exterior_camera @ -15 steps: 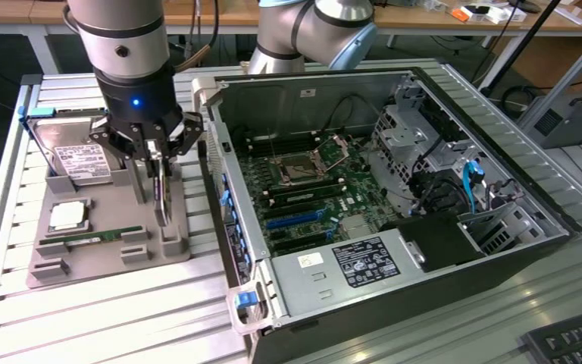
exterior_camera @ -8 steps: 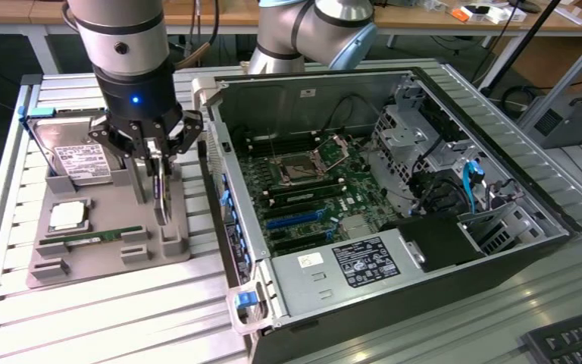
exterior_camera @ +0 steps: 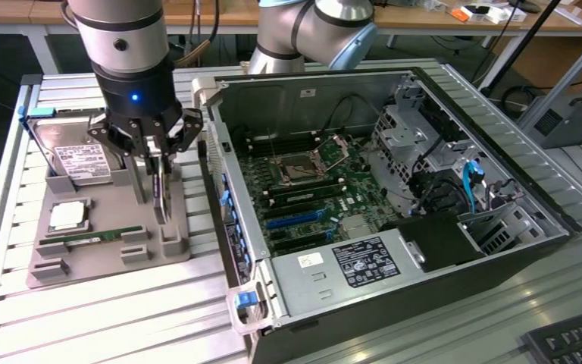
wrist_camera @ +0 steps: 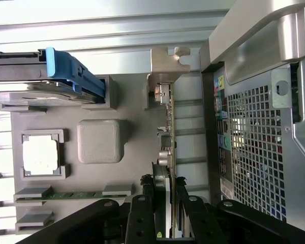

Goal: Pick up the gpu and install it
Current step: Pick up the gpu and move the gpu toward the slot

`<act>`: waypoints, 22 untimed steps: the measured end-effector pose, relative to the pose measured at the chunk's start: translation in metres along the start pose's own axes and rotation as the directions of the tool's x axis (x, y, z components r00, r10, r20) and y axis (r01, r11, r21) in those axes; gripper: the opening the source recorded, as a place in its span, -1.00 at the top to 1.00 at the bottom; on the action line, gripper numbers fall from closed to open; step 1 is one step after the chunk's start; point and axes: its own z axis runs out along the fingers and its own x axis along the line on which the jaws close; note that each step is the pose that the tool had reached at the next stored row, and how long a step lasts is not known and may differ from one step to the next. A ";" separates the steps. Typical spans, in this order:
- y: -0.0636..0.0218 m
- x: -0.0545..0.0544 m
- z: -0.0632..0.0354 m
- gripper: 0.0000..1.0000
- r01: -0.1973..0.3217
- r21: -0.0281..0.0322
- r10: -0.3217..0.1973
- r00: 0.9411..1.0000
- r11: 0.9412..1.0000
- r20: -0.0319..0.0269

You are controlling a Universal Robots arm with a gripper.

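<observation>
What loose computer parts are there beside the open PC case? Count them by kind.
Hard drive: 1
Processor chip: 1
RAM stick: 1
gpu: 1
Total: 4

claw (wrist_camera: pixel 163 185) black | gpu (wrist_camera: pixel 171 127) green | bracket (wrist_camera: pixel 169 65) silver | tray (wrist_camera: pixel 134 162) grey | RAM stick (wrist_camera: pixel 73 194) green

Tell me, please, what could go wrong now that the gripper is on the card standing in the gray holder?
1. The gripper pinches the gpu across its thin edge, at the end away from the silver bracket, so the card might tilt or slip as it leaves the gray holder.
2. The computer case stands close beside the card, so the bracket could catch on the case wall.
</observation>
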 end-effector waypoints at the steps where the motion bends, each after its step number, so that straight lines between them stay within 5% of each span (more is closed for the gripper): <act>1: 0.0000 0.000 -0.0004 0.47 0.000 0.000 0.000 1.000 1.000 0.000; 22: 0.0004 0.000 -0.0119 0.47 0.000 0.000 0.000 1.000 1.000 0.000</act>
